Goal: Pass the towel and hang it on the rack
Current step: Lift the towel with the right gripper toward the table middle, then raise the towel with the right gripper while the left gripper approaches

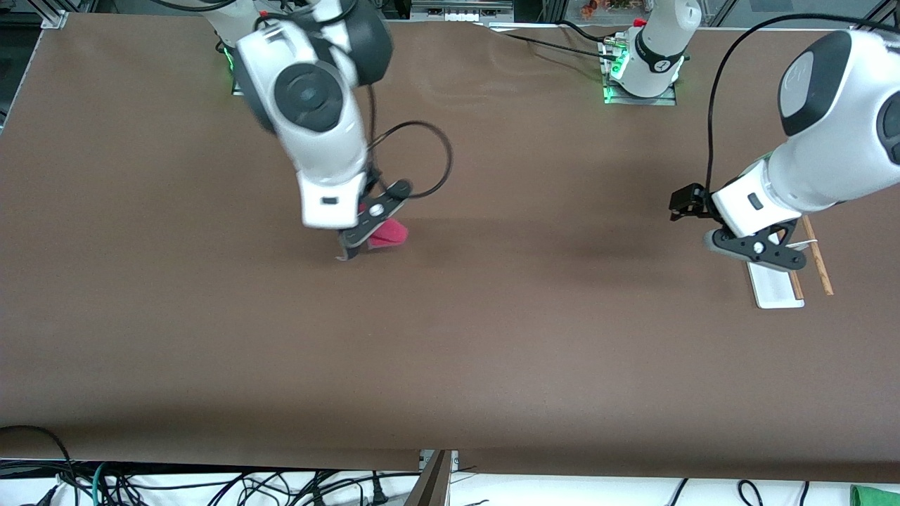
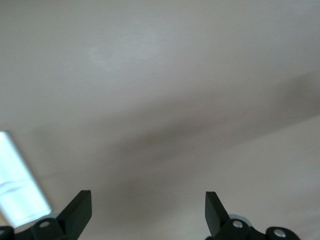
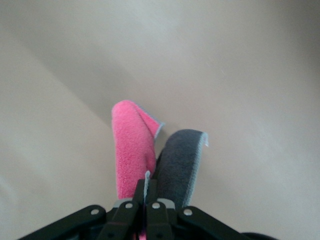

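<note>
Two arms are at work over your brown counter point(image 1: 492, 337), and you have no container on it, only the rack point(image 1: 777, 287) near the left arm's end. The rack has a flat white base, and its thin brown rods lie at the side of that base toward the left arm's end of the counter; part of the rack is hidden by the left gripper point(image 1: 763, 254), so you cannot see how the rods are joined. The left gripper hangs high over the counter beside the rack, and its fingers point(image 2: 77, 212) stand wide apart with nothing between them; in the left wrist view you see only bare counter between the two tips and a piece of the white base at the edge. The right gripper point(image 3: 146, 192) is over the counter toward the right arm's end, well apart from the rack. Its fingers point(image 3: 134, 195) are pressed together on the towel point(image 3: 132, 150), which they pinch by one edge. The towel hangs out from the tips in two folds, one showing the pink side and the other the grey underside with its pale border. The towel hangs in the air, clear of the counter.
</note>
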